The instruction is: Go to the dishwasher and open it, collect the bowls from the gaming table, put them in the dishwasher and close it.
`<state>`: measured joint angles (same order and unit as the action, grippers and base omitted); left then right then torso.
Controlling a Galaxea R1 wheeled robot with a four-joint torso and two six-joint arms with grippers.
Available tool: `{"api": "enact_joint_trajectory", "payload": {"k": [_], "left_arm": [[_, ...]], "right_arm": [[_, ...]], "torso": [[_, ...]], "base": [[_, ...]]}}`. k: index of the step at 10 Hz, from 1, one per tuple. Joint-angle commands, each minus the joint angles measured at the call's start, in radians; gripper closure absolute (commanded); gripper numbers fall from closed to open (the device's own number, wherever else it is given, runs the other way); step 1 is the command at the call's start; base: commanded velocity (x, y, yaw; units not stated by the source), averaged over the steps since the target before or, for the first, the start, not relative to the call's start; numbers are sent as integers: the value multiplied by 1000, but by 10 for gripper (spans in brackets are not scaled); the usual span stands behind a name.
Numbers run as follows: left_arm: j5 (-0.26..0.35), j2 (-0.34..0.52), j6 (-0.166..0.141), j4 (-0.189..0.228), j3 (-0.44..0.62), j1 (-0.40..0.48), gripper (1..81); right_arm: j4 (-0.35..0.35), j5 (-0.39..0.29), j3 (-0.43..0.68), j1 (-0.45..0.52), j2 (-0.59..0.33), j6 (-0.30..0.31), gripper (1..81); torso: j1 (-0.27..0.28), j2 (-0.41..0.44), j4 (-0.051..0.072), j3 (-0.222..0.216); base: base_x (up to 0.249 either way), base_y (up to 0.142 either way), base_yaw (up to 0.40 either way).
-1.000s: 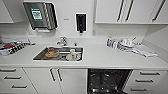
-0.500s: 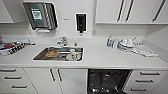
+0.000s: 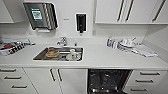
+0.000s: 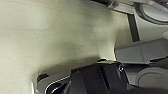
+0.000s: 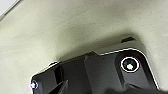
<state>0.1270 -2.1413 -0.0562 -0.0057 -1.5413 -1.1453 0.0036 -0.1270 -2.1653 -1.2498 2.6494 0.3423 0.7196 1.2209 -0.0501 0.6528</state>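
A white kitchen bench (image 3: 105,58) runs above the open dishwasher (image 3: 107,81), dark racks showing. Either hand's state I cannot tell. Driving closer could knock its lowered door.

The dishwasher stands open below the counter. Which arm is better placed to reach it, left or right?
Probably right: the dishwasher opening lies right of the head view's middle, under the counter, right of the sink.
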Motion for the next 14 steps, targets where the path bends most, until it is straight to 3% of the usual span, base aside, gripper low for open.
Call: {"api": "enact_joint_trajectory", "payload": {"k": [1,3,6,10,11,14], "left_arm": [[-197,-213,6,59,-278,-199,10],[-236,-314,6,76,-431,-279,10],[-242,-450,4,67,-623,-336,10],[-241,-543,4,67,-732,-370,10],[-239,-554,2,67,-741,-370,10],[-239,-602,4,75,-803,-377,10]], "right_arm": [[-7,-34,-118,-18,78,-126,10],[-7,-8,-212,-75,141,-183,10],[-25,-3,-260,-116,184,-187,10],[-62,15,-287,-168,238,-187,10],[-62,15,-301,-173,250,-187,10],[-67,15,-333,-179,281,-187,10]], "torso": [[0,0,0,0],[0,0,0,0],[0,0,0,0],[0,1,0,-1],[-64,-99,0,-1],[-80,-121,0,-2]], "base": [[0,0,0],[0,0,0],[0,0,0],[0,0,0],[0,0,0],[0,0,0]]}}
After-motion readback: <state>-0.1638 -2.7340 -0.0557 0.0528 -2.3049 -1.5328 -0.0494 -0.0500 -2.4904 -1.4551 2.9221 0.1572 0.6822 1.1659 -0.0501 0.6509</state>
